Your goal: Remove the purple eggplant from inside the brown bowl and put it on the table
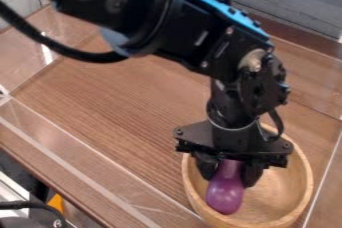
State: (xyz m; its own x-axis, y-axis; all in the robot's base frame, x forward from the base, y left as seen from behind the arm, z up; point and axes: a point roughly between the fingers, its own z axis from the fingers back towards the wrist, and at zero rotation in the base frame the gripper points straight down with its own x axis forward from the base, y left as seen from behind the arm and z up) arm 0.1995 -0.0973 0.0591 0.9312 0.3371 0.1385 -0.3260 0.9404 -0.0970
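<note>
The black robot arm (pixel 147 22) comes in from the upper left at about 10 o'clock and bends down over the brown bowl (pixel 301 197), which sits at about 5 o'clock on the desk (pixel 107 112), close to the lower right corner. The bowl is a wide, shallow one of light tan wood with a thick rim; its near rim runs to the picture's lower border.

The end effector (pixel 233 168) points straight down into the bowl. Its fingers are drawn in tight against the upper end of the purple eggplant (pixel 226 192), so it is clenched on the eggplant. The eggplant stands nearly upright, its rounded glossy lower end hanging below the fingers, at about 6 o'clock from the wrist. That lower end lies within the bowl's rim, over the inner floor toward the bowl's left half. Whether it touches the wood or hangs just clear of it cannot be told from this angle.

The eggplant's stem end is hidden between the fingers.

The desk is brown with a wood grain, and clear acrylic walls (pixel 54 187) run along its near-left edge, from 9 o'clock down toward 6 o'clock. A pale planked wall (pixel 287 2) shows behind the desk at about 1 o'clock.
</note>
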